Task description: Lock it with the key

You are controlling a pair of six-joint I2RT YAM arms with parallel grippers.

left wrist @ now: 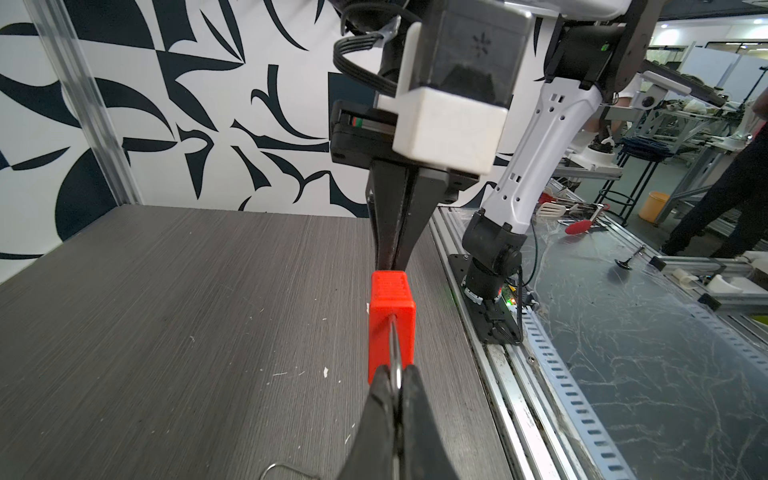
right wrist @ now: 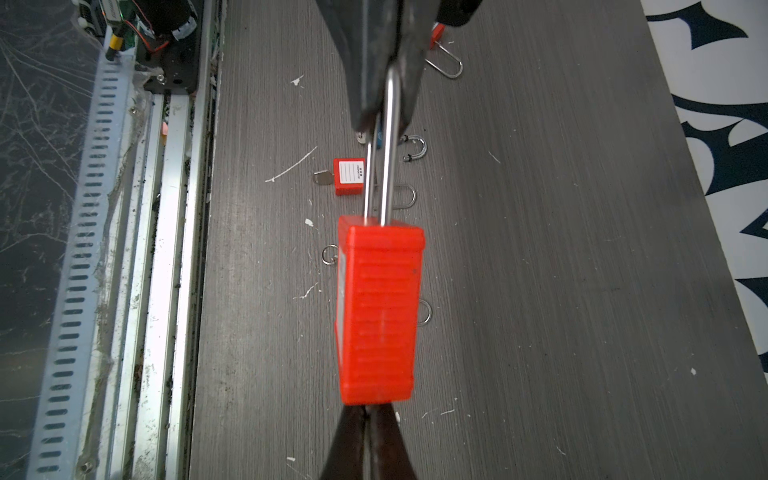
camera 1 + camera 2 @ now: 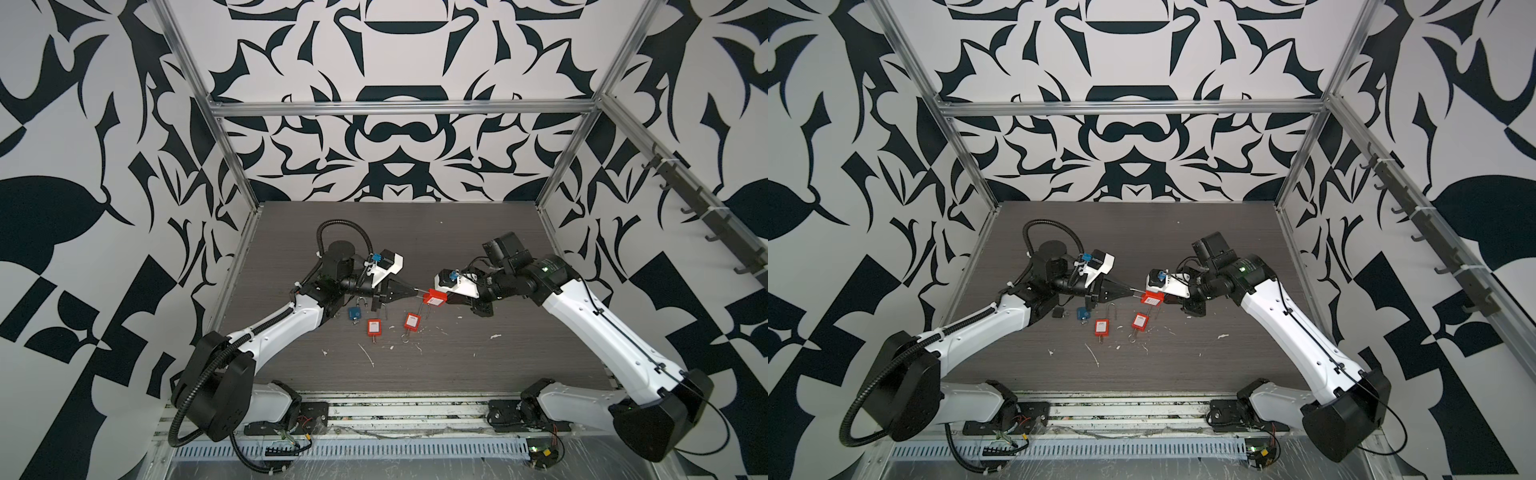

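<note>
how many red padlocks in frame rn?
4 red padlocks. One is in the air, shackle pinched by the left gripper, right gripper at its base. Two lie on the table nearer the front, one beside another, and one is partly hidden by the left gripper. Arms could hide more.

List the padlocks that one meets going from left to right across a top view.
Small blue padlock → red plastic padlock with white label → second labelled red plastic padlock → held red plastic padlock.

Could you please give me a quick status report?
Left gripper shut on shackle of red padlock. Right gripper shut at its base, contents hidden. Padlock off the table. Spare padlocks below, clear.
</note>
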